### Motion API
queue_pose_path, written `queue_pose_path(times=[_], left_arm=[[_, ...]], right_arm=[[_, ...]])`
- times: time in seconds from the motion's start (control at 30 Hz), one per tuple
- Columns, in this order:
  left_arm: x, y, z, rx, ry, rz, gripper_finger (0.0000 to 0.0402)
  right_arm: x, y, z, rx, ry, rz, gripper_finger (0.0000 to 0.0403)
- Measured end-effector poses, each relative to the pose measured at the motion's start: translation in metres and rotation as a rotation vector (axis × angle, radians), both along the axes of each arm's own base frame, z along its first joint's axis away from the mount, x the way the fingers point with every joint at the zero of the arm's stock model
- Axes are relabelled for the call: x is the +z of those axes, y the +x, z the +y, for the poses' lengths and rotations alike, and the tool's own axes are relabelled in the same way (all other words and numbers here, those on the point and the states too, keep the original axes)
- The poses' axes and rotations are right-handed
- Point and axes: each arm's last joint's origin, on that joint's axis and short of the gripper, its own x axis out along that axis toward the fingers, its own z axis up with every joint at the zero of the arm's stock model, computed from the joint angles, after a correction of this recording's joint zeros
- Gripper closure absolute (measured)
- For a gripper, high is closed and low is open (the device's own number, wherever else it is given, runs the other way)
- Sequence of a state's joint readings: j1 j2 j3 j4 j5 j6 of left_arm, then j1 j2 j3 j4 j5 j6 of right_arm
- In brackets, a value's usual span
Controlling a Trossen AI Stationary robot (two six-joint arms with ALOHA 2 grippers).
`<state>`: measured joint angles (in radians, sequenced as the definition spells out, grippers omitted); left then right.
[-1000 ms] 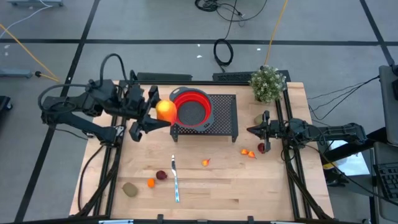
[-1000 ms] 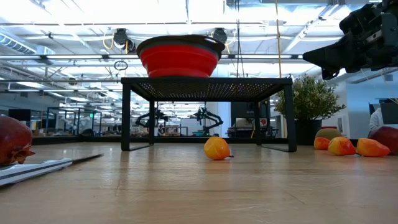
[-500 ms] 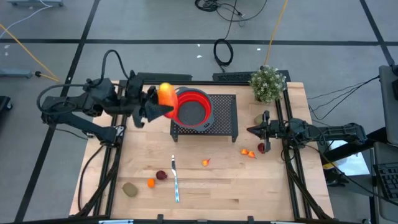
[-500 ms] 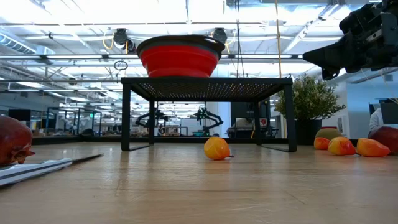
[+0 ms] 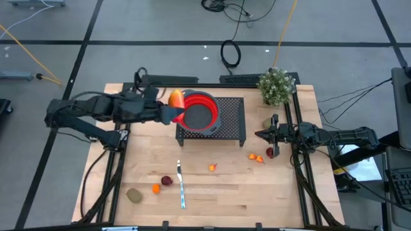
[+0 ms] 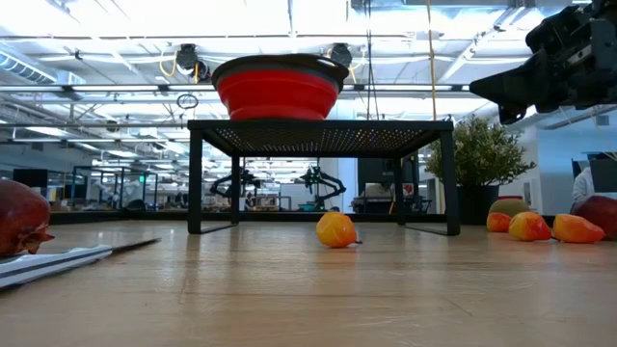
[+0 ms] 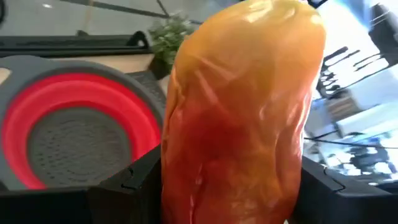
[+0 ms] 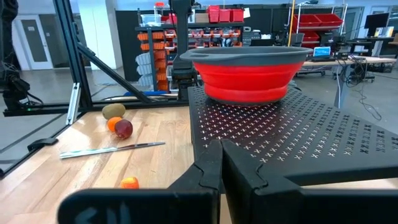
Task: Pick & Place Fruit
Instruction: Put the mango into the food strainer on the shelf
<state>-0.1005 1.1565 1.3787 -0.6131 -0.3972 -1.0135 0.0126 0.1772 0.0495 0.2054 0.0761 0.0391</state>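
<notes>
Left gripper (image 5: 172,110) clamping the large red-orange oval fruit (image 5: 174,98) between wide-set fingers, fruit filling most of the left wrist view (image 7: 239,112). Holding it up at the left rim of the red collapsible bowl (image 5: 198,109), just beside the grey lip, above the table. Bowl sitting on the black perforated stand (image 5: 231,125) toward the table's far edge, mid-width.

Right gripper (image 5: 262,135) resting closed and empty, fingers pressed together, near the right edge of the table, pointing toward the stand. Dark red fruit (image 5: 270,152) lying just beside it; two small orange pieces (image 5: 256,157) close by, toward the near side.

Small orange fruit (image 5: 212,167) lying alone near the table's middle, in front of the stand.

Toward the near-left corner: kiwi-like brown-green fruit (image 5: 133,195), tiny orange fruit (image 5: 155,188), dark red-purple fruit (image 5: 166,181) in a loose cluster. Silver knife (image 5: 181,186) lying just right of these, pointing toward the far edge.

Potted plant (image 5: 277,85) standing at the far-right corner.
</notes>
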Motion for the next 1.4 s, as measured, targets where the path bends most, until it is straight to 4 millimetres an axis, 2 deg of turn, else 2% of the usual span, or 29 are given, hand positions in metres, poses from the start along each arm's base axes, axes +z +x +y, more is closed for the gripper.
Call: queue_pose_path(times=[0.37, 0.6, 0.93, 1.2, 1.3, 1.4], left_arm=[[-0.043, 0.051, 0.006, -0.073, 0.153, 0.254, 0.0163], [-0.058, 0.067, 0.02, -0.081, 0.163, 0.323, 0.0163], [-0.058, 0.067, 0.038, -0.076, 0.207, 0.341, 0.0163], [-0.045, 0.07, 0.047, -0.097, 0.271, 0.286, 0.0163], [-0.037, 0.078, 0.05, -0.109, 0.304, 0.314, 0.0163], [-0.033, 0.094, 0.053, -0.139, 0.348, 0.364, 0.0163]], right_arm=[[0.0, 0.0, 0.0, 0.0, 0.002, -0.001, 0.0403], [0.0, 0.0, 0.0, 0.0, 0.002, -0.001, 0.0403], [0.0, 0.0, 0.0, 0.0, 0.002, -0.001, 0.0403], [0.0, 0.0, 0.0, 0.0, 0.003, -0.001, 0.0403], [0.0, 0.0, 0.0, 0.0, 0.002, 0.0, 0.0403], [0.0, 0.0, 0.0, 0.0, 0.005, 0.0, 0.0403]])
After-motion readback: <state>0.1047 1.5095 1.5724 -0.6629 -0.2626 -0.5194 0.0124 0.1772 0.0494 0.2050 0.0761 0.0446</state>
